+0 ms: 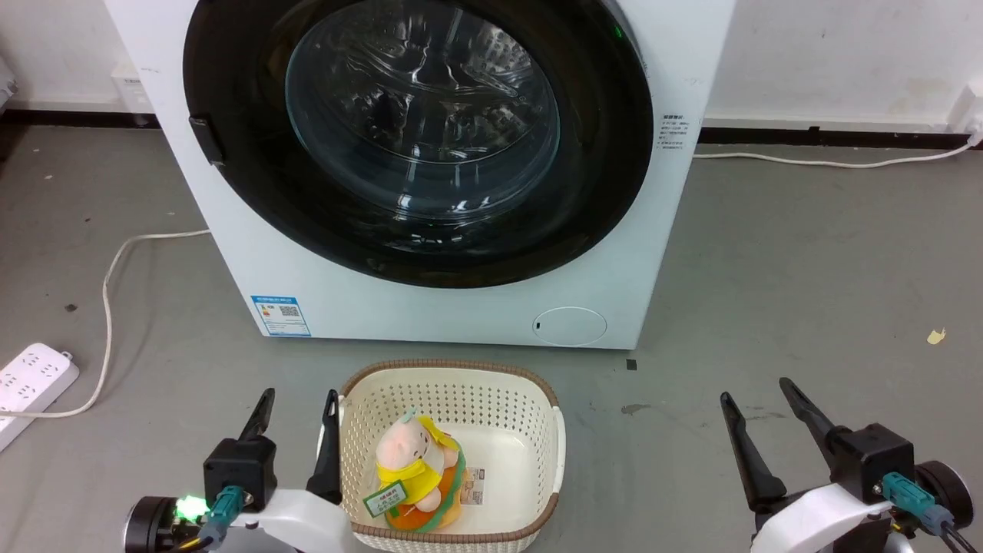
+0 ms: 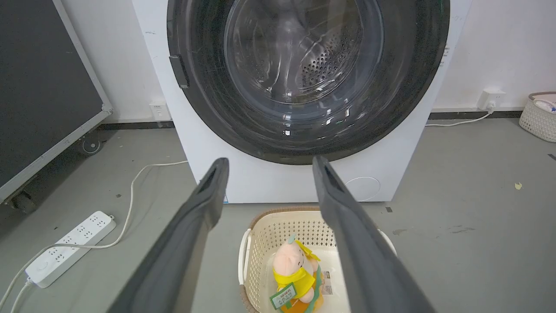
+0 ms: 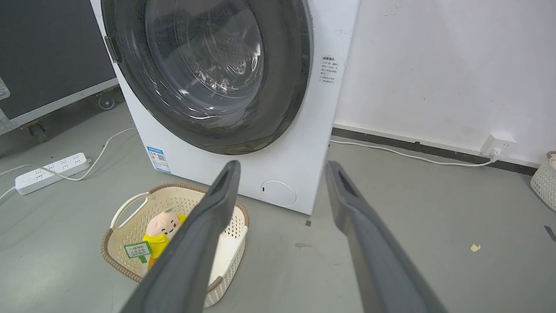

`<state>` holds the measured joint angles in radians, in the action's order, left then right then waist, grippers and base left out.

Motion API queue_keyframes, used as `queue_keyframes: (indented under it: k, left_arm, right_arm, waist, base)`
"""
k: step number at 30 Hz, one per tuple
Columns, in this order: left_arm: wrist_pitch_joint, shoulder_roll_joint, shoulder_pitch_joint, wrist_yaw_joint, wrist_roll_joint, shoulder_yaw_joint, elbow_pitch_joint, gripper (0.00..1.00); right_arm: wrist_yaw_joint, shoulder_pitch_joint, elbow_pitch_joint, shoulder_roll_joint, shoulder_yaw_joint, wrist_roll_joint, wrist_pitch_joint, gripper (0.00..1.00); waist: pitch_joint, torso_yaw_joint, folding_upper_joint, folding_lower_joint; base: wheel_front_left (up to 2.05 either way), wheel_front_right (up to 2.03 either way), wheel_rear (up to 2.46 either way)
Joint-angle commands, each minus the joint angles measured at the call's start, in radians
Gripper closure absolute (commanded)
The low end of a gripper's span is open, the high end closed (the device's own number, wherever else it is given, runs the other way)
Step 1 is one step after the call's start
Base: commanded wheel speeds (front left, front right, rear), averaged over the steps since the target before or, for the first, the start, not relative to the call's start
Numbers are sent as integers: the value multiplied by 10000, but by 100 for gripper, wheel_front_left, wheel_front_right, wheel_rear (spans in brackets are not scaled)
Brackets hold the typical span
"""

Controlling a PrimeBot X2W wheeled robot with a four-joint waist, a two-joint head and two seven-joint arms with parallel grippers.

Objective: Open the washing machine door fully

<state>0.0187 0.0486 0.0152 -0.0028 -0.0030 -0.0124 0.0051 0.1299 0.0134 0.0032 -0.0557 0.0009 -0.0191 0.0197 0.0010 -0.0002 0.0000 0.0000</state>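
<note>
Jaws spread, left and right, low before the washing machine door (image 1: 418, 138).

basket (image 1: 461, 399) before washing machine door (image 1: 422, 130) | toy (image 1: 415, 468) in basket | power strip (image 1: 31, 376) left

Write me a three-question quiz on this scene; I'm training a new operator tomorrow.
1. True or false: the large round glossy black washing machine door is shut.
2. What lies in the cream perforated plastic basket? A) a folded towel B) a pink-and-yellow plush toy C) a detergent bottle
3. Fill in: in the head view, the door's small black handle tab sits on its ____ edge.
Key: 1 true; 2 B; 3 left.
</note>
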Motion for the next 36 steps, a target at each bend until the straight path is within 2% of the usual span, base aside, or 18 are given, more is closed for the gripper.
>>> queue_keyframes:
  k: [1, 18, 26, 36]
  left_arm:
    - [91, 3, -22, 19, -69, -2, 23, 0]
    - [467, 5, -442, 71, -150, -197, -150, 0]
    - [655, 6, -791, 97, -120, -325, -326, 0]
    - [864, 8, -1120, 177, -239, -532, -408, 0]
  right_arm:
    - [1, -54, 42, 6, -14, -86, 83, 0]
    - [2, -1177, 115, -523, 134, -1847, 250, 0]
    - [3, -2385, 239, -808, 76, -3165, -115, 0]
    - [3, -3935, 846, -816, -335, -4582, -402, 0]
  waist:
    - [7, 3, 0, 0]
    - [719, 153, 0, 0]
    - [1336, 289, 0, 0]
    - [1963, 475, 0, 0]
  base:
    - [0, 0, 0]
    - [0, 0, 0]
    - [0, 0, 0]
    - [0, 0, 0]
